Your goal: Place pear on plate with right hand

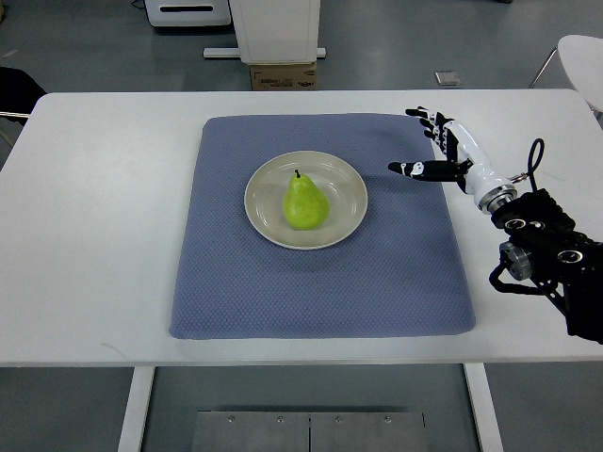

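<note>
A green pear [305, 203] lies on a round cream plate [347, 179] in the middle of a blue-grey mat [320, 282]. Its stem points away from me. My right hand [424, 146] is open and holds nothing. It hovers over the mat's right edge, to the right of the plate and apart from it, with the fingers spread. Its arm comes in from the right edge. The left arm is out of view.
The mat lies on a white table [94, 226]. A cardboard box [283, 75] and a white cabinet base [275, 28] stand on the floor beyond the far edge. A white chair [579, 56] is at the far right.
</note>
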Robot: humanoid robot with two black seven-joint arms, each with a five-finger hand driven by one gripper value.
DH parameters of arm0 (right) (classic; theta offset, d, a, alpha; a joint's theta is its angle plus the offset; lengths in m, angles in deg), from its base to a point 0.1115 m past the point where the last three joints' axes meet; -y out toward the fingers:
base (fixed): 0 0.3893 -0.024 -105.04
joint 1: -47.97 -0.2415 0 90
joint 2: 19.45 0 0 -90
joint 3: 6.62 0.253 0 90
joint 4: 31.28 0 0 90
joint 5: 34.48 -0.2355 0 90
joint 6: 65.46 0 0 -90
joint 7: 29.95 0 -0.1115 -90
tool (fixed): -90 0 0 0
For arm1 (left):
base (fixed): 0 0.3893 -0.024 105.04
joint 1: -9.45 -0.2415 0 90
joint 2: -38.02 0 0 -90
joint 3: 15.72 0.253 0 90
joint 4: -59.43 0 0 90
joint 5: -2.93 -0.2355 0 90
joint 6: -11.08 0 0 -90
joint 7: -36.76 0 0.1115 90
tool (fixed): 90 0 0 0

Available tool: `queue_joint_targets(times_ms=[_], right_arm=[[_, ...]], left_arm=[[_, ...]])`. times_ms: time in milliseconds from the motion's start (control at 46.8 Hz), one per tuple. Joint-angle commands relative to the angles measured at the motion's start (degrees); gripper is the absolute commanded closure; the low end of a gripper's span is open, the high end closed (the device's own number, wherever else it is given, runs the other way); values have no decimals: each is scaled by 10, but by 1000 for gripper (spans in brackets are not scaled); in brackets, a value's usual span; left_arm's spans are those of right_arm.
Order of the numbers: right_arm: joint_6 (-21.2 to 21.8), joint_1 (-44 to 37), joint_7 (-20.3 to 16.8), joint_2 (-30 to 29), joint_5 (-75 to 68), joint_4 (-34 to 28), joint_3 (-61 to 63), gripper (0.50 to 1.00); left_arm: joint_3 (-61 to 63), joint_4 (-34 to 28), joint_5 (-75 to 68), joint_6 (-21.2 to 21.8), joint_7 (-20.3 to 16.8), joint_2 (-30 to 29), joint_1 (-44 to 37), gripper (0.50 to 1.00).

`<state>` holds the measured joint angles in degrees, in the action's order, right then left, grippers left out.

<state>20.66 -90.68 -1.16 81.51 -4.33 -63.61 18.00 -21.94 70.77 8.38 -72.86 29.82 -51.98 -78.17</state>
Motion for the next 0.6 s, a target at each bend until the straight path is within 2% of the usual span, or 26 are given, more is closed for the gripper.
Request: queue_joint_targets(times_ms=[0,235,363,577], right_arm=[[-1,7,-18,-1,-1,5,32,502],[-12,18,-75,-23,-7,6,131,502],[-21,22,-78,-32,-20,5,184,500],[-21,24,-77,-34,-20,4,188,500]], left_arm=[[0,0,0,0,0,0,0,500],[1,0,0,0,0,0,0,500],[0,0,0,0,0,0,0,500],[1,0,0,0,0,0,0,500]])
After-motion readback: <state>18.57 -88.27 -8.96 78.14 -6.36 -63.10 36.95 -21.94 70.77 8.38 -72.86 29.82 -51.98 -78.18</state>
